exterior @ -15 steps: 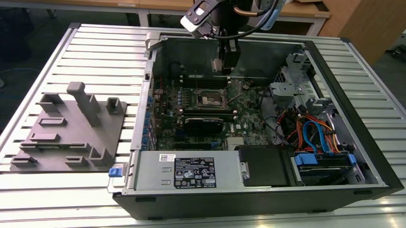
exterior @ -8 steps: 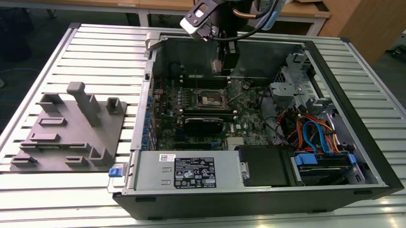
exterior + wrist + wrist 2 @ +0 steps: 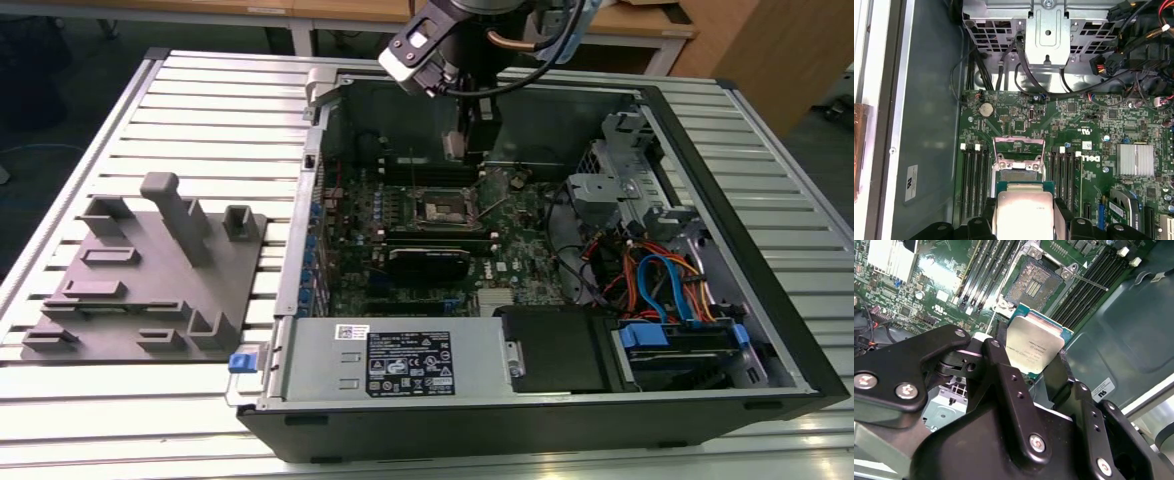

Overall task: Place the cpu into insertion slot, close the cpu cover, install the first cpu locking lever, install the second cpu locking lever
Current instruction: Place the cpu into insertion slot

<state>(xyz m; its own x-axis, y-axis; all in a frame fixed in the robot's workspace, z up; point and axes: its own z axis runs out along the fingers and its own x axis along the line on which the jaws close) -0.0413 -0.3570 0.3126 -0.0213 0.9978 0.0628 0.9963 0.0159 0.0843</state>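
Cpu [image 3: 1035, 347] pinched by its edges between the gripper [image 3: 1030, 369] fingers, silver top showing. Held above the insertion slot [image 3: 1033, 285], not touching, upper centre of the exterior view. Slot contacts exposed; cpu cover [image 3: 1019, 150] swung up. All inside the computer case [image 3: 534, 420].

Bench is a light-grey ribbed aluminium-profile table [image 3: 174, 90], with slats running across the exterior view and taking up most of it. Behind its far edge there's a light wooden desk with white metal legs [image 3: 200, 8] toward the exterior view's left. A second wooden desktop on a white frame [image 3: 654, 25] sits toward the right. Tall brown wooden panel [image 3: 774, 50] in the far right corner. Dark grey floor [image 3: 94, 60] under the desks, grey again off the table's right side. Lighting even and diffuse, soft sheen on the slats, faint shadows.
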